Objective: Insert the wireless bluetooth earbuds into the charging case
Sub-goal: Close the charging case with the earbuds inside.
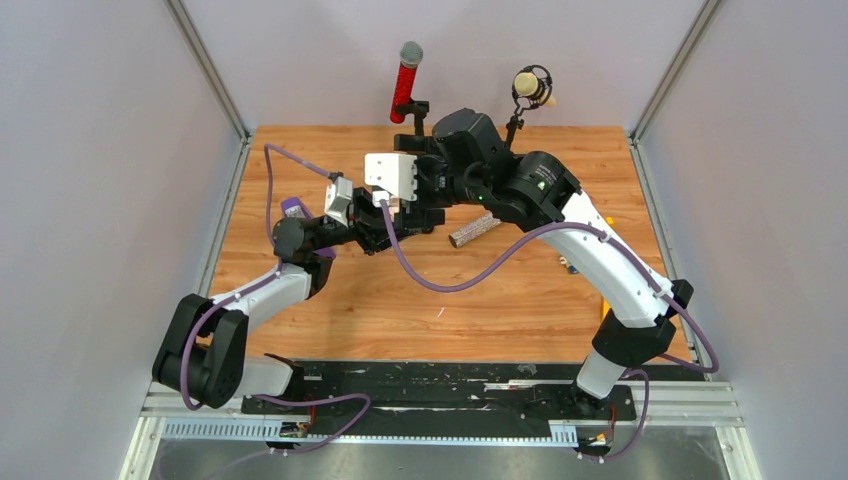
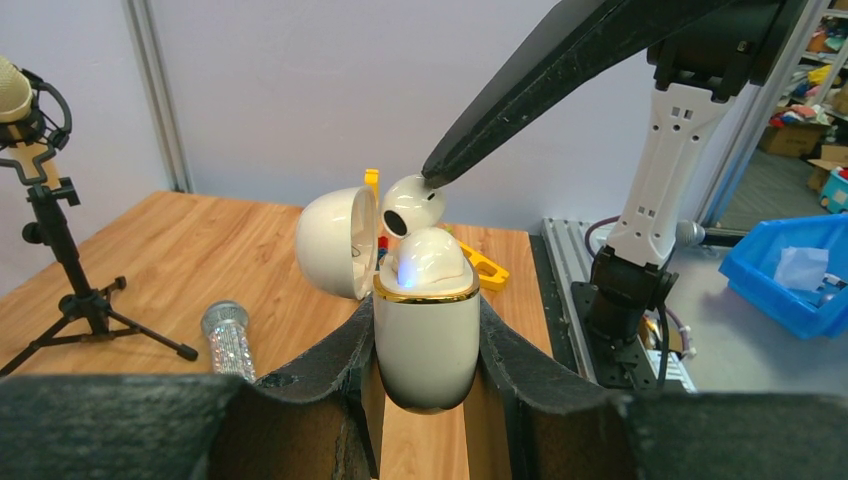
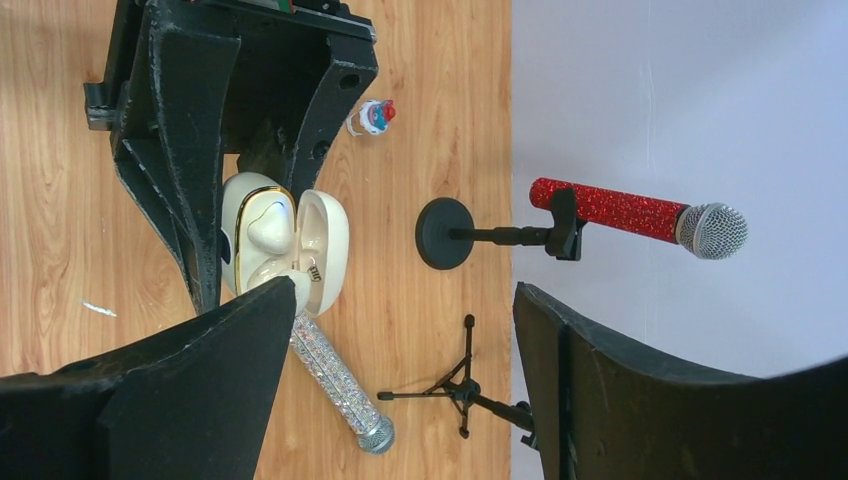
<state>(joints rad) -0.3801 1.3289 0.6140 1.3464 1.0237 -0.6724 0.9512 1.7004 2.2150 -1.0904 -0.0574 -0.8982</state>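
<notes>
My left gripper (image 2: 427,312) is shut on the cream charging case (image 2: 427,345), which has a gold rim, and holds it upright with its lid (image 2: 335,243) swung open to the left. One white earbud (image 2: 432,262) sits in the case with a blue light on it. A second white earbud (image 2: 410,207) lies tilted on top at the case mouth, and one fingertip (image 2: 445,165) of my right gripper touches it. In the right wrist view my right gripper (image 3: 405,300) is open, and its left fingertip (image 3: 270,300) is over the case (image 3: 258,235). In the top view the arms hide the case.
A silver glitter microphone (image 1: 475,229) lies on the wooden table just right of the grippers. A red microphone (image 1: 406,85) and a cream microphone (image 1: 532,88) stand on stands at the back edge. A yellow object (image 2: 487,268) lies behind the case. A small bottle (image 3: 373,117) lies on the table.
</notes>
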